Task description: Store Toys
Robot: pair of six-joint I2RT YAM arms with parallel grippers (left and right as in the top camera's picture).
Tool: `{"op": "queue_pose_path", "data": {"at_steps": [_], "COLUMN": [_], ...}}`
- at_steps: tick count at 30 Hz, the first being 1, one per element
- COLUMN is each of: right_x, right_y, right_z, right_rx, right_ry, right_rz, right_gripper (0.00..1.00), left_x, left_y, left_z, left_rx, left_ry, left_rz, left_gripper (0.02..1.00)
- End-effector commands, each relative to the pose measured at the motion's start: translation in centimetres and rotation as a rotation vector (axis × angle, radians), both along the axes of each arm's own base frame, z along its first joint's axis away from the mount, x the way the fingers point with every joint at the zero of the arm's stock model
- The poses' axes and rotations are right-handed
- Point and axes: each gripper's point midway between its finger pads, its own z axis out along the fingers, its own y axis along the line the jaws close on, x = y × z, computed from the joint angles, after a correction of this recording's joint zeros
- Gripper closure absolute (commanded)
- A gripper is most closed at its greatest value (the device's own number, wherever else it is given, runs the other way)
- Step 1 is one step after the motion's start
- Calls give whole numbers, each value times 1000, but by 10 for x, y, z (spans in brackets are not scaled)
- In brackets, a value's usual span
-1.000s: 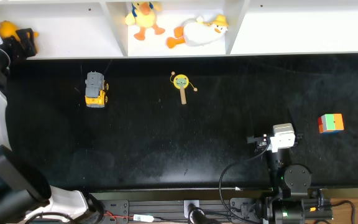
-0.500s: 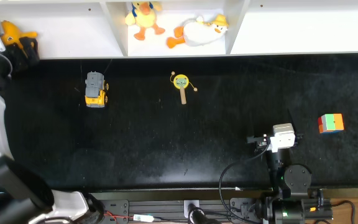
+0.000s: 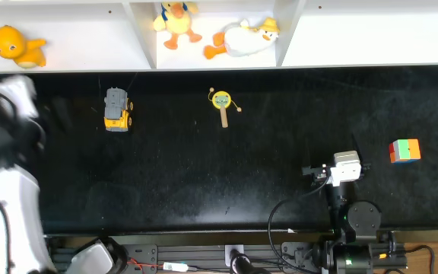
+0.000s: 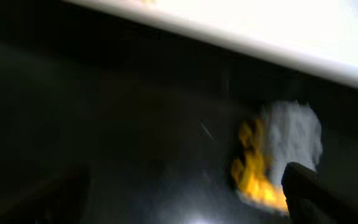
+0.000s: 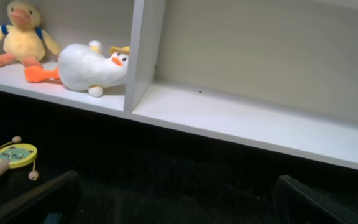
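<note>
Toys part-stored: three on the shelf (image 3: 295, 47), three on the black tabletop (image 3: 204, 175). Left gripper (image 4: 182, 186) hangs near the shelf's front edge, fingers spread, nothing between them, with the yellow-and-grey truck (image 3: 116, 108) ahead of it. Right gripper (image 5: 178, 180) sits low by its base, likewise spread and empty. Step judged between placements — next move likely calls for squaring up over the truck and closing across its body. Left compartment holds an orange duck (image 3: 17, 44); the middle one, a yellow duck plush (image 3: 176, 21) upright beside a white duck plush (image 3: 243, 36) on its side. Rattle (image 3: 222, 102) and colour cube (image 3: 404, 151) lie well apart.

left arm (image 3: 7, 122) blurred, toy truck (image 4: 272, 155) smeared, rattle (image 5: 14, 155) handle cut by edge
</note>
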Motion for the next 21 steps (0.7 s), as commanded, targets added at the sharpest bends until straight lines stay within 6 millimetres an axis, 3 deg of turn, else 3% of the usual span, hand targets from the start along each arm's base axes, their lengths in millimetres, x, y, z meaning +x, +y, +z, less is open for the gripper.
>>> {"op": "queue_pose_path", "data": {"at_steps": [1,4,8,12,21], "right_x": [0,0,0,0,0], "right_y": [0,0,0,0,0], "right_z": [-4,-4,-4,-4,-4], "right_rx": [-3,-3,-3,-3,-3], "right_ry": [2,2,2,2,2], "right_rz": [1,0,1,1,1], "right_gripper": [7,5,5,5,5], "left_x": [-24,-29,-22,-9,14], "left_y": [-46,-75,-94,-102,-102], "left_z": [-26,-38,-45,-53,-79], "left_rx": [-46,-46,12,40,60], "left_ry": [29,54,78,78,90], "left_rz": [-39,-117,-176,-209,-252], "left_gripper": [20,20,20,20,20]}}
